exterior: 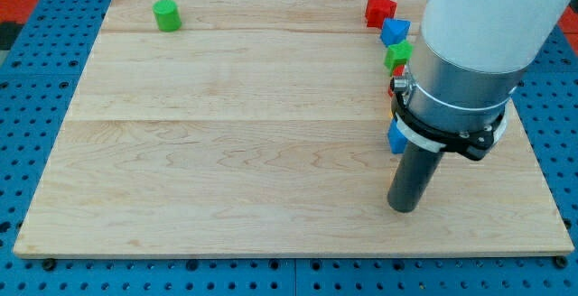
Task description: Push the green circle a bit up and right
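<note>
The green circle [166, 14] stands near the top left corner of the wooden board [226, 134]. My tip [404, 208] rests on the board at the lower right, far from the green circle, down and to the right of it. The arm's white body covers the upper right of the view.
A column of blocks runs along the board's right side: a red star [380, 9], a blue block [395, 31], a green block [398, 55], a red piece [394, 85] partly hidden, and a blue block [395, 138] beside the rod. A blue pegboard [36, 79] surrounds the board.
</note>
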Robot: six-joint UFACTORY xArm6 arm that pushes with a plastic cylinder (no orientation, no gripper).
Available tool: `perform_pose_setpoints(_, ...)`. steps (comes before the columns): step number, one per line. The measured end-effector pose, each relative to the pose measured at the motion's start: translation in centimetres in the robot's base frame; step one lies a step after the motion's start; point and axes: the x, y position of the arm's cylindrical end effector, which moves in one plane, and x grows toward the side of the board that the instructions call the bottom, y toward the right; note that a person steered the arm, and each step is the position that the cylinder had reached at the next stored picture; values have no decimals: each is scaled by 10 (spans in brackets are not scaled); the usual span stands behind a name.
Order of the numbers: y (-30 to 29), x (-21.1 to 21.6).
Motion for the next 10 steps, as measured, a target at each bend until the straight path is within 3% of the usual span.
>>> perform_pose_setpoints(2, 0, -14)
perform_pose_setpoints(3, -29, -15)
perform_pose_setpoints(8, -360, -171)
perform_pose_setpoints(10, -381, -272)
